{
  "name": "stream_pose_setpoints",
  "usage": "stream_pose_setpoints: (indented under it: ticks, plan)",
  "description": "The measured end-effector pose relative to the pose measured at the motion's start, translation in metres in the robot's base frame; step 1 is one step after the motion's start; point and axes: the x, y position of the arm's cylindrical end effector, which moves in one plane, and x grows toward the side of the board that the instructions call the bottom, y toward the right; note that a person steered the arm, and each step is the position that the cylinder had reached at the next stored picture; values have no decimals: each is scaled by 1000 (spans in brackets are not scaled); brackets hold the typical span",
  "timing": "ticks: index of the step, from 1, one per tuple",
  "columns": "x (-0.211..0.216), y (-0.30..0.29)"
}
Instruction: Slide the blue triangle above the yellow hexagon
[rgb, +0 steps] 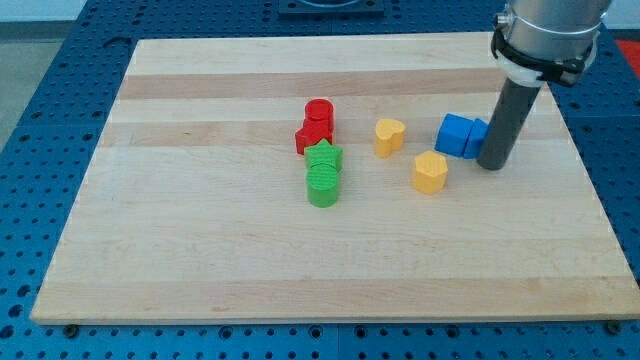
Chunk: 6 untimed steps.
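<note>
Pale wood worktop (200, 250) on blue pegboard. No claw on this rig, just a rod; my tip (492, 163) touches the right side of 2 blue blocks: the blue cube (455, 134) and what looks like the blue triangle (477, 135), up-right of the yellow hexagon (430, 172).

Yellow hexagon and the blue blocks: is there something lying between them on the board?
No. In the camera view only bare wood separates the yellow hexagon from the blue blocks above it to the right. My tip stands against their right side.

blue triangle (478, 136), upper right of yellow hexagon (430, 172)
</note>
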Motion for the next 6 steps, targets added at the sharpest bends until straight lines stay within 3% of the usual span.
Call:
stream_pose_setpoints:
  ticks: [3, 4, 6]
  plan:
    - [5, -61]
    - [9, -53]
    - [8, 19]
